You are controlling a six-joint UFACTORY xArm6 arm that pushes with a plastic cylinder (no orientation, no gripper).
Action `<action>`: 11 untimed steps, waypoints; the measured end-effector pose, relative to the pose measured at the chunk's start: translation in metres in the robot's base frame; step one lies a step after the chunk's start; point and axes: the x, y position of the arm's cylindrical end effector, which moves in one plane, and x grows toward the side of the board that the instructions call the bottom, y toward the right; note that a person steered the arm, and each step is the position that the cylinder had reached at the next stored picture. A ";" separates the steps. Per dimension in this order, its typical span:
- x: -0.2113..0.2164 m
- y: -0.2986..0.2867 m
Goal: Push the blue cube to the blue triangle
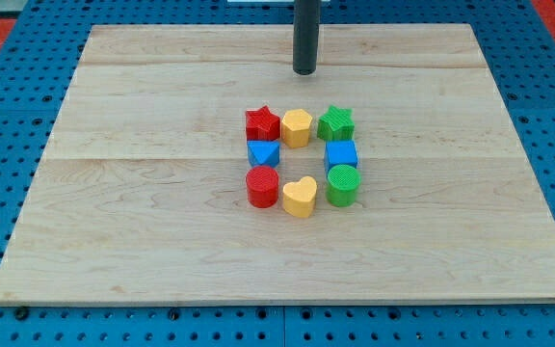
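Ridged plastic blue cube (341, 154) and blue triangle (263, 153) sit apart on the pale wooden tabletop (143, 193), an open gap between them. My tip (304, 71) stands well above the cluster near the yellow hexagon (297, 126); no claw is fitted.

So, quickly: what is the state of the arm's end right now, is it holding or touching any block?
My tip: a bare rod, holding nothing, touching no block, toward the view's top from the yellow block.

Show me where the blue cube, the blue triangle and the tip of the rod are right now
blue cube (341, 154), camera view, on its top face.
blue triangle (263, 152), camera view, on its top face.
my tip (303, 71), camera view, at the rod's very lower end, toward the view's top from the blocks.
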 end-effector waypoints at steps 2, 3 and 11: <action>-0.001 0.096; 0.035 0.161; 0.181 -0.028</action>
